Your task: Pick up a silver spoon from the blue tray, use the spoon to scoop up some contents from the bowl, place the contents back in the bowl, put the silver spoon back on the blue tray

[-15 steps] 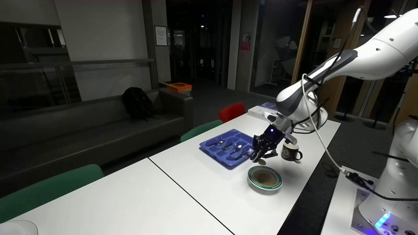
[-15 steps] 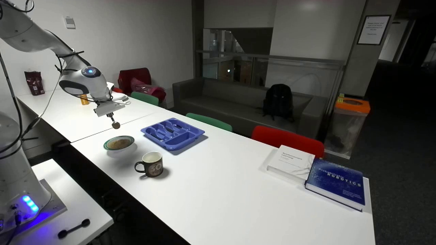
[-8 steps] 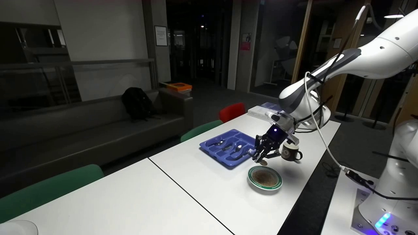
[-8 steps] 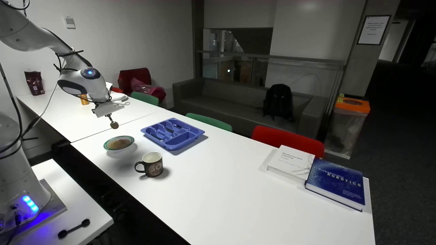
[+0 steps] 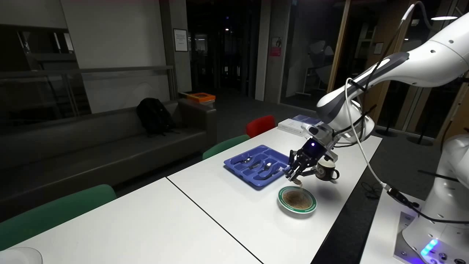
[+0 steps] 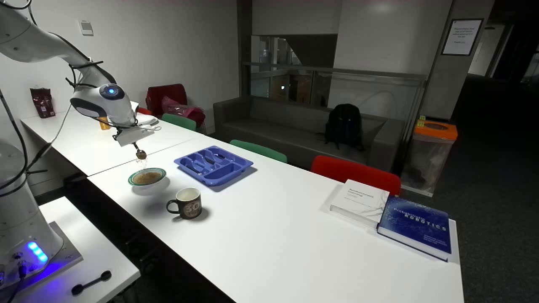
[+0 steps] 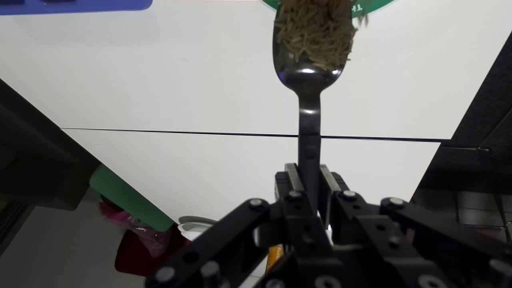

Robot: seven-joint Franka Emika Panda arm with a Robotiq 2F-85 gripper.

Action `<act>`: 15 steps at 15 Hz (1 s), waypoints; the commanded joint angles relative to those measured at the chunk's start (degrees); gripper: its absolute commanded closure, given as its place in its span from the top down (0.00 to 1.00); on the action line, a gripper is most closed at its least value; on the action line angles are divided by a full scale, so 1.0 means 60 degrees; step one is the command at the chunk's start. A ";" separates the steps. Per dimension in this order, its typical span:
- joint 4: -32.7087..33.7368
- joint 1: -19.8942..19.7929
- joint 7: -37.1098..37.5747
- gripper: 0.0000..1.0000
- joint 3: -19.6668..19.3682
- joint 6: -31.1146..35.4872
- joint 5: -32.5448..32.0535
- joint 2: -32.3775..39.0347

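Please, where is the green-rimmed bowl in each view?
In an exterior view: green-rimmed bowl, right of centre, low.
In an exterior view: green-rimmed bowl, left of centre.
Wrist view: green-rimmed bowl at the top edge, mostly cut off.
Landmark in all three: blue cutlery tray.

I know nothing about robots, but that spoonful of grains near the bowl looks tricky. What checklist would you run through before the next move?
1. Spoon in the jaws: ok; they are shut on its handle.
2. Spoon emptied: not ok; grains are heaped in it in the wrist view.
3. All falling grains landing inside the bowl: cannot tell; an exterior view shows them dropping just above it.
4. Bowl upright on the table: ok.
5. Blue tray flat on the table, ready for the spoon's return: ok.
6. Mug out of the way of the pouring: ok, I think; it stands apart from the bowl.
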 commanded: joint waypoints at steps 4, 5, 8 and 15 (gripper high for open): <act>-0.0241 -0.0042 -0.0770 0.03 -0.0287 -0.0584 0.0249 -0.0463; -0.0229 -0.0042 -0.0773 0.03 -0.0293 -0.0605 0.0224 -0.0449; -0.0201 -0.0042 -0.0966 0.03 -0.0341 -0.0791 0.0252 -0.0446; -0.0239 -0.0053 -0.1625 0.03 -0.0545 -0.1309 0.0519 -0.0525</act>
